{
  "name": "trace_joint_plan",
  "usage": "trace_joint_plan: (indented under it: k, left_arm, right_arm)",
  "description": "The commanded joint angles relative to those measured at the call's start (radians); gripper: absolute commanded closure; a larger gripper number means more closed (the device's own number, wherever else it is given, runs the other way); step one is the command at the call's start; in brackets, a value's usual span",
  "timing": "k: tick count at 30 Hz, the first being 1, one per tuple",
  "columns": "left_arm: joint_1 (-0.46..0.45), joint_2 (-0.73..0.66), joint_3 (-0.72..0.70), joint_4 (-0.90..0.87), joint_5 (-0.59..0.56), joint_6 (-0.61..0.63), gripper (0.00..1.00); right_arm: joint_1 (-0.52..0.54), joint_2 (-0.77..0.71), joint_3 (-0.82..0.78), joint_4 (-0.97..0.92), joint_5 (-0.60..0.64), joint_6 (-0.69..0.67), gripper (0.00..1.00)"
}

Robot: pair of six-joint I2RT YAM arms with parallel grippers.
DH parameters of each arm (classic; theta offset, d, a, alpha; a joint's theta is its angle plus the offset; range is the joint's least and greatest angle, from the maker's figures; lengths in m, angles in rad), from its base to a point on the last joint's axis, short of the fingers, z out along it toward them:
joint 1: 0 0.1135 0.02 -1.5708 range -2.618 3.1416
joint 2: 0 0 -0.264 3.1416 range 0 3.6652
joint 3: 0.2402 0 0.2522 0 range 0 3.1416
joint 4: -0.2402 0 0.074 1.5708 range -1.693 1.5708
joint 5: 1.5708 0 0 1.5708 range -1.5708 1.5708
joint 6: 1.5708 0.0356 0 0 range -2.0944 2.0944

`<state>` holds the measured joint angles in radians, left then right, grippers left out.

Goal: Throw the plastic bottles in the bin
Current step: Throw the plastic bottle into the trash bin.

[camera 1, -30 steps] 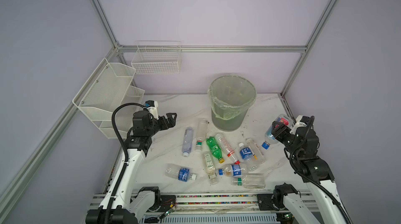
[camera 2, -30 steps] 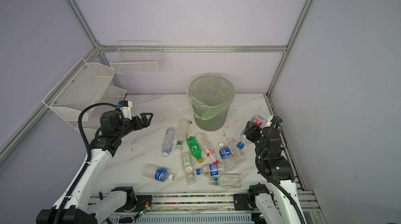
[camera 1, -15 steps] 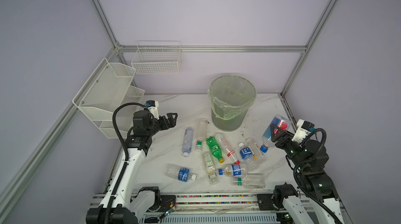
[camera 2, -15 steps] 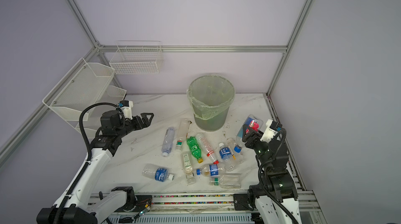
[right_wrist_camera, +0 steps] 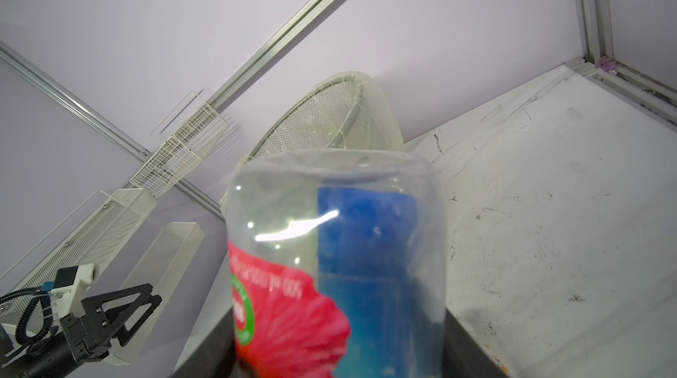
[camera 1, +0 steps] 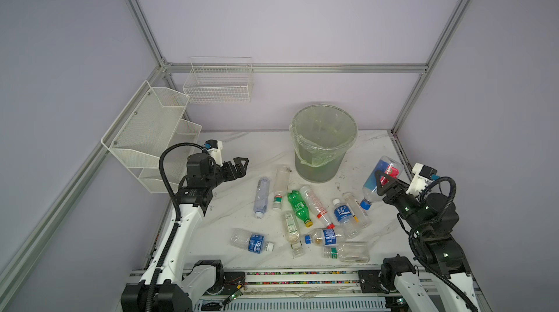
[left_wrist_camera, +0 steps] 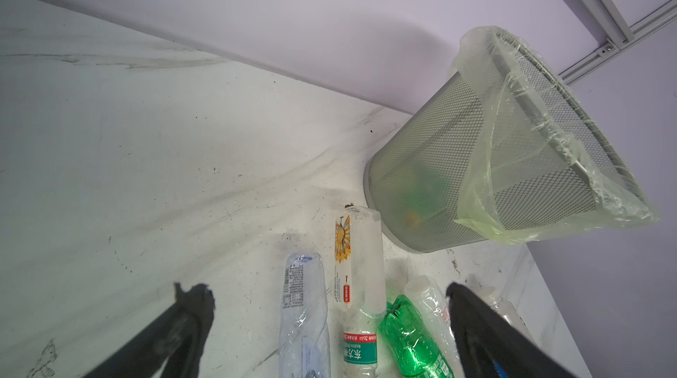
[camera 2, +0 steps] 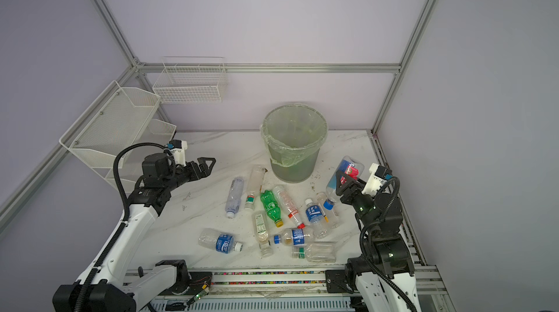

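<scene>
The bin [camera 1: 323, 144] [camera 2: 293, 144] stands at the back of the table, lined with a pale green bag. My right gripper [camera 1: 382, 183] [camera 2: 344, 182] is shut on a clear plastic bottle [camera 1: 381, 174] [right_wrist_camera: 337, 259] with a blue and red label. The bottle is tilted with its blue cap [camera 1: 364, 204] downward, to the right of the bin. Several more plastic bottles lie in front of the bin, among them a green one [camera 1: 299, 207] [left_wrist_camera: 410, 339]. My left gripper [camera 1: 239, 165] [left_wrist_camera: 326, 299] hangs open and empty to the left of them.
A white mesh rack [camera 1: 151, 138] is fixed to the left wall and a wire basket [camera 1: 217, 83] to the back wall. An aluminium post [camera 1: 393, 132] marks the back right corner. A rail [camera 1: 287, 277] runs along the table's front edge.
My right arm's wrist has lifted and turned a little, and the held bottle is still tilted, base up. The left arm has barely moved.
</scene>
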<state>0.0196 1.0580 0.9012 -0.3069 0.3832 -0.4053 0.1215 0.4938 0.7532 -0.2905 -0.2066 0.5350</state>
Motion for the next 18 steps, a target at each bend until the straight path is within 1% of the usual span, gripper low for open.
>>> trace_joint_plan:
  k: [1,4,7,8,10,11,12,13,14,15,16,18]
  left_arm:
    - [0.005,-0.001,-0.029,0.036,0.020,-0.001,0.00]
    - [0.005,0.000,-0.030,0.036,0.022,-0.001,0.00]
    - [0.006,0.001,-0.030,0.034,0.021,0.002,0.00]
    - [0.006,0.000,-0.027,0.033,0.018,0.002,0.00]
    - [0.005,-0.001,-0.030,0.031,0.016,0.004,0.00]
    - [0.005,-0.001,-0.030,0.029,0.013,0.005,0.00]
    - [0.005,-0.001,-0.030,0.028,0.012,0.006,0.00]
    - [0.006,-0.001,-0.030,0.026,0.012,0.006,0.00]
    - [0.005,-0.003,-0.030,0.027,0.013,0.008,0.00]
    - [0.006,-0.003,-0.030,0.024,0.010,0.010,0.00]
    - [0.005,-0.004,-0.028,0.022,0.009,0.011,0.00]
    - [0.006,-0.009,-0.028,0.016,0.005,0.014,0.00]
  right_arm:
    - [-0.001,0.156,0.108,0.106,-0.011,-0.004,0.39]
    - [0.015,0.316,0.251,0.161,0.005,-0.027,0.39]
    - [0.063,0.521,0.441,0.180,0.061,-0.054,0.38]
    - [0.107,0.630,0.541,0.159,0.104,-0.065,0.37]
    - [0.187,0.778,0.715,0.123,0.166,-0.086,0.34]
    - [0.218,0.861,0.796,0.119,0.172,-0.093,0.31]
    - [0.232,0.936,0.864,0.103,0.184,-0.092,0.19]
    - [0.237,0.998,0.943,0.067,0.199,-0.086,0.03]
    - [0.239,1.059,1.032,0.014,0.207,-0.091,0.03]
    - [0.239,1.104,1.123,-0.062,0.246,-0.100,0.03]
    - [0.241,1.112,1.147,-0.084,0.268,-0.101,0.03]
    - [0.242,1.039,1.076,-0.018,0.292,-0.101,0.03]
